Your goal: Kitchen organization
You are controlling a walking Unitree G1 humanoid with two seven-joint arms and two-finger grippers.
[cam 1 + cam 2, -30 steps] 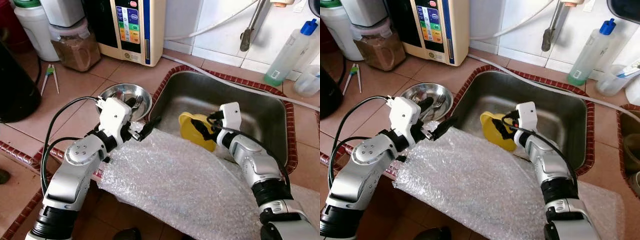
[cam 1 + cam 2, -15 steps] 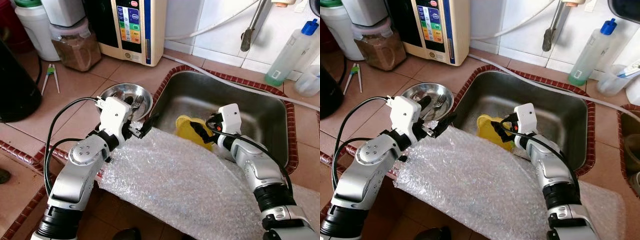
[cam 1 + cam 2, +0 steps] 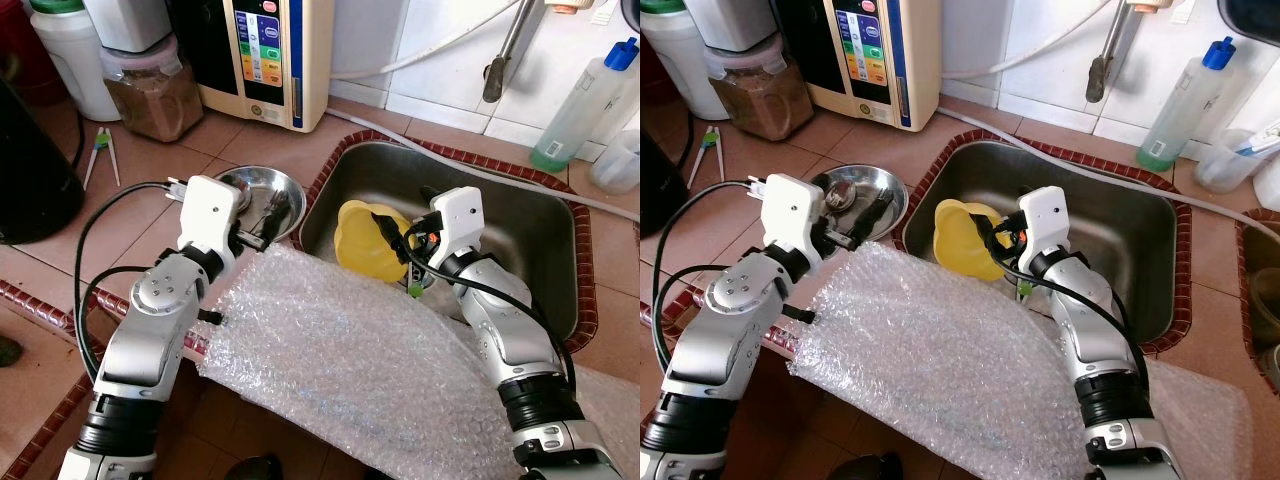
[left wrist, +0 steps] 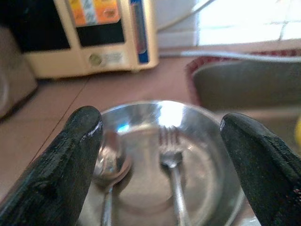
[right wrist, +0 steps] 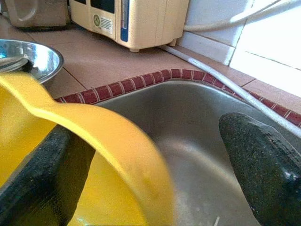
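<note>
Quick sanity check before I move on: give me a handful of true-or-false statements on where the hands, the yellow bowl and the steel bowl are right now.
1. The right hand has its fingers open astride the rim of the yellow bowl, in the sink. True.
2. The left hand is shut on the fork. False: its fingers are spread apart, pointing at the steel bowl and holding nothing.
3. The steel bowl sits inside the sink. False: it is on the tiled counter, beside the sink's left rim.
4. A spoon and a fork lie in the steel bowl. True.
5. Bubble wrap covers the front edge of the counter. True.
</note>
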